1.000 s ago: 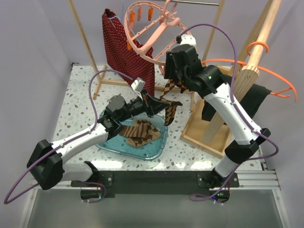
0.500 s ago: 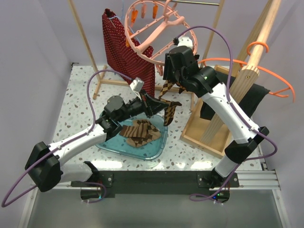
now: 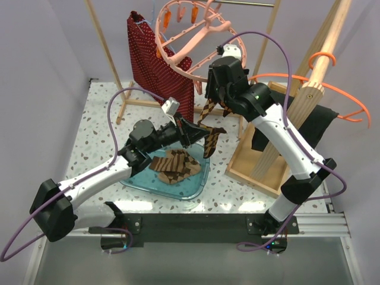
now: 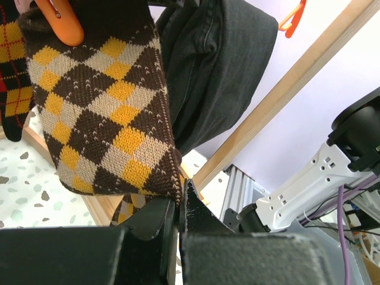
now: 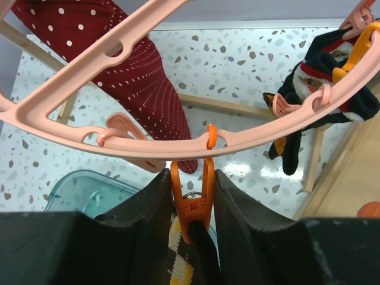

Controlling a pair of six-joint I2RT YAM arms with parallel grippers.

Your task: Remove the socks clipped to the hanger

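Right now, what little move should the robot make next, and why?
Probably squeeze the right gripper tighter so the orange peg opens. Its fingers clasp that peg, which hangs from the hanger and pins the checkered sock; the left gripper pinches the sock's lower edge, ready to pull.

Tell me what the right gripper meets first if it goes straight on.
The peg clipping the sock sits between the right gripper fingers, so it comes first. Just beyond it is probably the hanger ring the peg hangs from, though depth is unclear.
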